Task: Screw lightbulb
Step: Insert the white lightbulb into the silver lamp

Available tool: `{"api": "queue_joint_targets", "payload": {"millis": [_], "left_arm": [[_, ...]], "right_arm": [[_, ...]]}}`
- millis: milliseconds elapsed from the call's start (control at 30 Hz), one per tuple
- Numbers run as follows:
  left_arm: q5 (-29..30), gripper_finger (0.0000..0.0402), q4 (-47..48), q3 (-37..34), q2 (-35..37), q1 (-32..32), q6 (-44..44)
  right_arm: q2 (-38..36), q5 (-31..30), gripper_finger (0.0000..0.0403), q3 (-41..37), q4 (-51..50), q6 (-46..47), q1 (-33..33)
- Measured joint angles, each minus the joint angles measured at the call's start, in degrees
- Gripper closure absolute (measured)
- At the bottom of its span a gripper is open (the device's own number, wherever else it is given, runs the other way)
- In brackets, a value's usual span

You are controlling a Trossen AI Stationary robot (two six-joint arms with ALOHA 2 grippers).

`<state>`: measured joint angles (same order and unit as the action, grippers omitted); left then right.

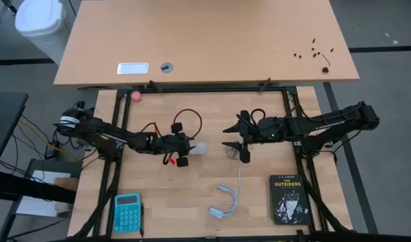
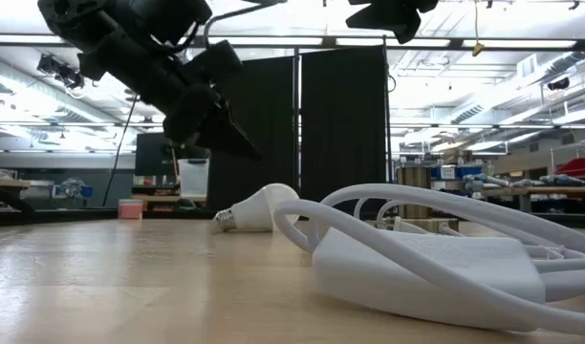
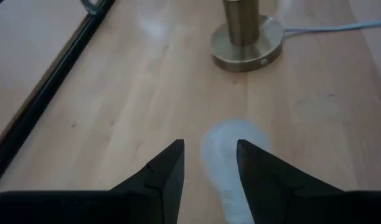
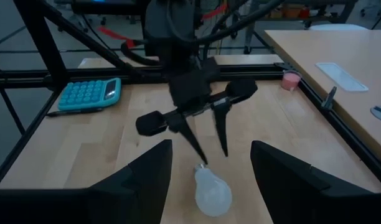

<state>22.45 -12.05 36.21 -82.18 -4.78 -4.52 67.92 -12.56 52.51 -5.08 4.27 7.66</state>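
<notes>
Left tool (image 4: 206, 146): fingers apart, nothing held, poised over the bulb's base end; the bulb shows between its fingertips in the left wrist view.
Right tool (image 1: 240, 144): fingers apart, nothing held, waiting near the socket, facing the bulb.
Bulb (image 2: 259, 209): lying on its side on the tabletop (image 1: 192, 195), mid-table, free of both tools.
Socket (image 3: 246, 46): brass stand with a white cord (image 3: 327, 26), a little beyond the bulb.
Risk: the round globe may roll or squirt out if the fingers close off-centre; a grip on the threaded base would likely leave nothing to feed into the socket.
Risk: a tilted bulb could cross-thread, or push the light stand along.
Around: white cable (image 2: 426, 258), book (image 1: 288, 199), calculator (image 1: 127, 212), all well apart.
In the way: nothing between bulb and socket; the right tool sits close by.
</notes>
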Motion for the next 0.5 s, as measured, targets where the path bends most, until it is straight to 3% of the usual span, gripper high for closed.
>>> {"api": "queue_joint_targets", "payload": {"millis": [267,500], "left_arm": [[-0.1,0.0249,7.1,0.0,5.0,0.7,2.0],[-5.9,0.0223,7.7,0.0,4.0,0.6,10.6]], "right_arm": [[0.0,0.1,0.0173,0.0,0.2,0.3,-0.3],[0.3,0.3,0.0173,0.0,0.0,0.9,0.1]]}}
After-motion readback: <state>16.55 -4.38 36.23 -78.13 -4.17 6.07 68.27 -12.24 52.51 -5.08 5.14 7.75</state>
